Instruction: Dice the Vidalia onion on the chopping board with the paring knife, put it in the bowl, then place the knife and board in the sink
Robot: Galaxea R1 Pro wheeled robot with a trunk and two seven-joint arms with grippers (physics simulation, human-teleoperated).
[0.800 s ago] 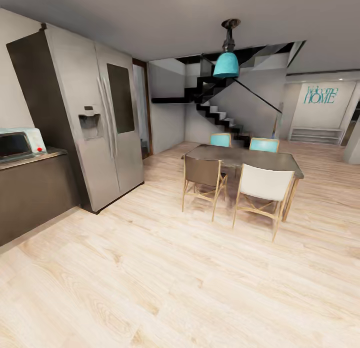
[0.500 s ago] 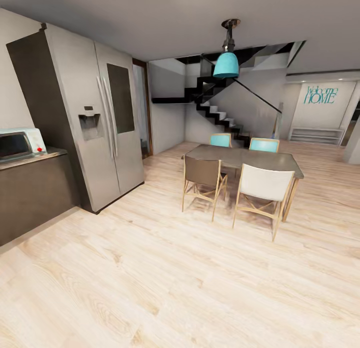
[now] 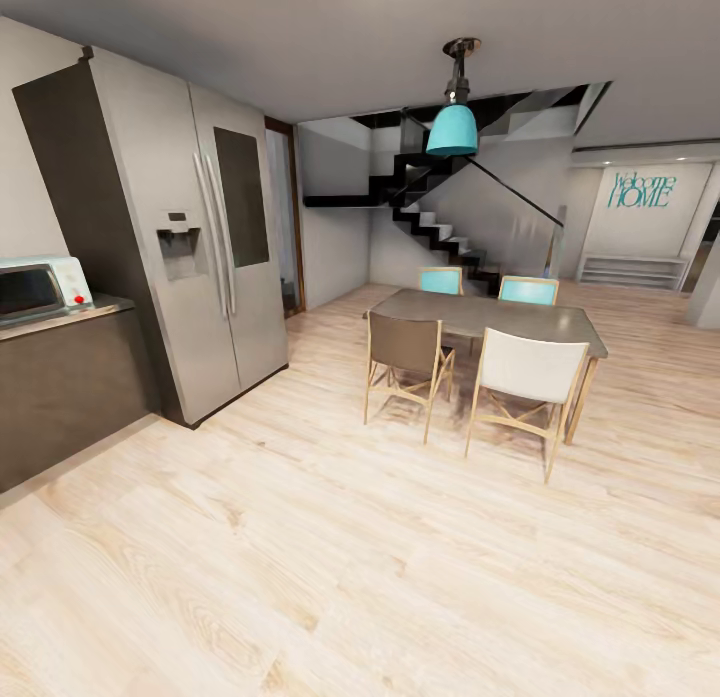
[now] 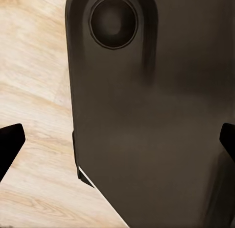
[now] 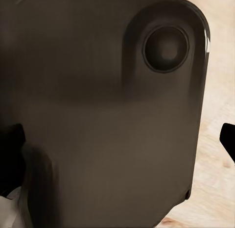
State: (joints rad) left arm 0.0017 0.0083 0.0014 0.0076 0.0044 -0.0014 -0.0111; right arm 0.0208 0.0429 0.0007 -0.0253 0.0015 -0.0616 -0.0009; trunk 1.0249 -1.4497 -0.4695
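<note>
The robot is facing an open dining area: a grey table (image 3: 490,317) ringed by chairs (image 3: 405,362), a steel refrigerator (image 3: 215,247) and a dark counter (image 3: 60,397) carrying a microwave (image 3: 35,287). Both arms are hanging over its own dark base (image 4: 147,120) above the wooden floor (image 3: 330,557). The left claw (image 4: 117,144) and right claw (image 5: 122,144) are each spread wide, gripping nothing. With onion, sink and board nowhere visible, the whole task appears to be lying ahead.
</note>
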